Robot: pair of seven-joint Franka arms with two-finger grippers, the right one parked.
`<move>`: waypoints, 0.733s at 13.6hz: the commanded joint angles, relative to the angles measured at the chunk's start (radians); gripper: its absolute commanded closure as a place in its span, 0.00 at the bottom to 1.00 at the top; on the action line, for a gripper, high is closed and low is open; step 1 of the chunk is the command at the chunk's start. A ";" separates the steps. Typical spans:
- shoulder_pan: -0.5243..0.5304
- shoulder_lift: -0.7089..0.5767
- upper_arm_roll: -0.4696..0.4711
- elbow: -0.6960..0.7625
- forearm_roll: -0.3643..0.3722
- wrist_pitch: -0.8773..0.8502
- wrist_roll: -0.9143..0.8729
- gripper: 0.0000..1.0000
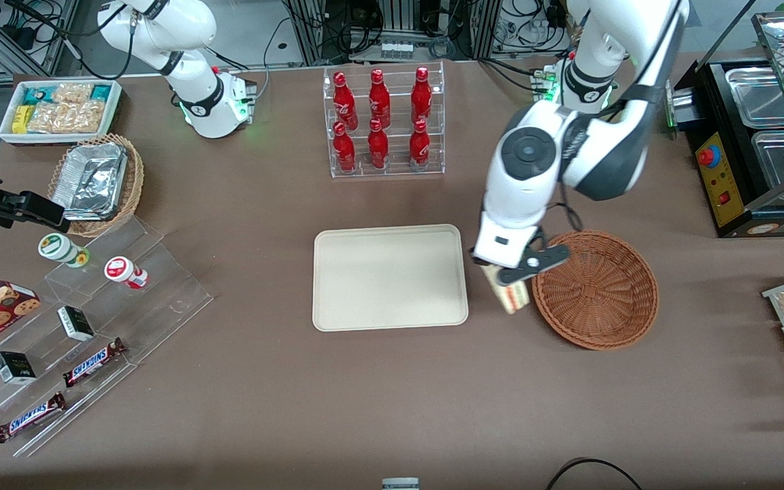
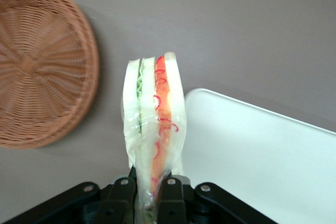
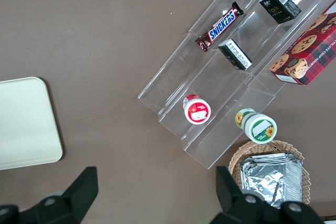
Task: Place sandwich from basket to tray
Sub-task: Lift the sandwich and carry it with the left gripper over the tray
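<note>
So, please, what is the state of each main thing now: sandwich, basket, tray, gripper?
Wrapped triangular sandwich: held edge-up, off the table, between basket and tray.
Round reddish-brown wicker basket: empty, upright.
Flat cream-beige rectangular tray: empty, flat on the table.
Left arm's gripper: shut on the sandwich, above the gap beside the tray.

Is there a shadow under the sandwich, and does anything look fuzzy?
In the left wrist view, the sandwich, held in the gripper, is sharp; the basket casts a soft dark shadow on the table. In the front view, the tray looks evenly lit, with no glare; the arm's shadow lies faintly on the table.
</note>
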 commanded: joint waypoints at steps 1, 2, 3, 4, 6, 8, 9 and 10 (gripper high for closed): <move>-0.060 0.098 0.001 0.117 -0.039 0.024 0.006 0.91; -0.081 0.128 -0.001 0.145 -0.044 0.034 0.000 0.91; -0.106 0.159 -0.001 0.178 -0.045 0.035 -0.002 0.91; -0.120 0.188 -0.002 0.206 -0.056 0.038 0.001 0.91; -0.149 0.242 -0.015 0.229 -0.065 0.087 0.007 0.91; -0.158 0.280 -0.044 0.229 -0.064 0.161 0.010 0.91; -0.161 0.299 -0.053 0.229 -0.062 0.182 0.010 0.91; -0.170 0.314 -0.056 0.231 -0.058 0.205 0.012 0.91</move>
